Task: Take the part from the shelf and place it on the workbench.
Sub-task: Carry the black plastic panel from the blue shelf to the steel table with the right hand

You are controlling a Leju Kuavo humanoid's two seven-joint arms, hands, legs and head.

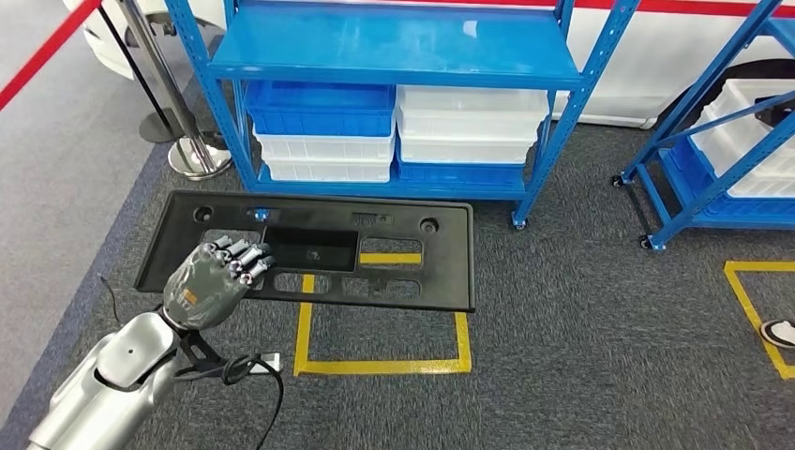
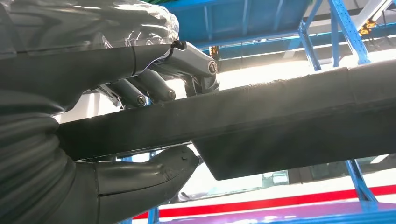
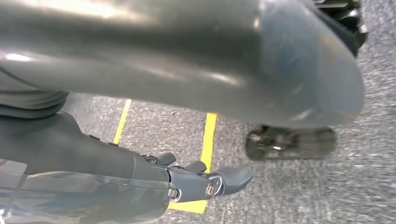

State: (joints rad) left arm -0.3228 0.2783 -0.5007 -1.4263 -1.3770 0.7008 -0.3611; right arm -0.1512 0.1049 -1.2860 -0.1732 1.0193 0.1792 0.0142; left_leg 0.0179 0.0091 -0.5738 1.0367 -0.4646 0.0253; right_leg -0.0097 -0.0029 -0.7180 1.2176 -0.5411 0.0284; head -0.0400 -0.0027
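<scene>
Blue shelf [image 1: 394,66] stands at the far side, its lower level packed with bins: a blue bin [image 1: 323,108] over white bins [image 1: 328,155] on the left, more white bins [image 1: 472,122] on the right. A second blue rack [image 1: 722,159] stands far right, also holding white bins. Stanchion bases [image 1: 200,157] with a red rope [image 1: 42,52] sit far left. Grey carpet floor [image 1: 600,328] carries a yellow tape square [image 1: 380,366] near centre and another tape corner [image 1: 750,300] at the right edge. A shoe tip [image 1: 778,331] shows at the right edge.

The part [image 1: 309,251], a long black panel with cutouts, is in front of the shelf and over the tape square, roughly level, tape visible through its openings. Nothing lies between it and the shelf.

Left arm [image 1: 103,380] reaches in from near left, a black cable [image 1: 244,370] trailing at the wrist. Left hand [image 1: 220,277] holds the part at its near-left edge: the left wrist view shows fingers [image 2: 144,91] curled over one face of the panel and the thumb [image 2: 159,170] pressed under the other.

Right hand [image 3: 187,179] hangs over the carpet and a yellow line, fingers [image 3: 233,176] loosely extended, holding nothing.
</scene>
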